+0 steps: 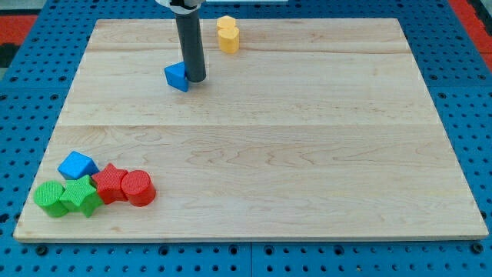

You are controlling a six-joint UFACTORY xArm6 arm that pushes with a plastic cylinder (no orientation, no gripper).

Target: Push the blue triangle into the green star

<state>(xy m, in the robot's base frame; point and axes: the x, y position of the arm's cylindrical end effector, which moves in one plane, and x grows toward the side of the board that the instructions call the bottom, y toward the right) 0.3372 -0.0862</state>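
Note:
The blue triangle (177, 76) lies near the view's top, left of centre. My tip (195, 79) stands right against its right side, touching it. The green star (81, 197) lies in a cluster at the view's bottom left, far below and to the left of the blue triangle. The rod rises from my tip to the view's top edge.
The cluster also holds a green round block (50, 198), a blue block (77, 165), a red star (110, 184) and a red round block (137, 188). A yellow block (227, 35) sits near the top edge, right of the rod. The wooden board (307, 154) ends near the cluster.

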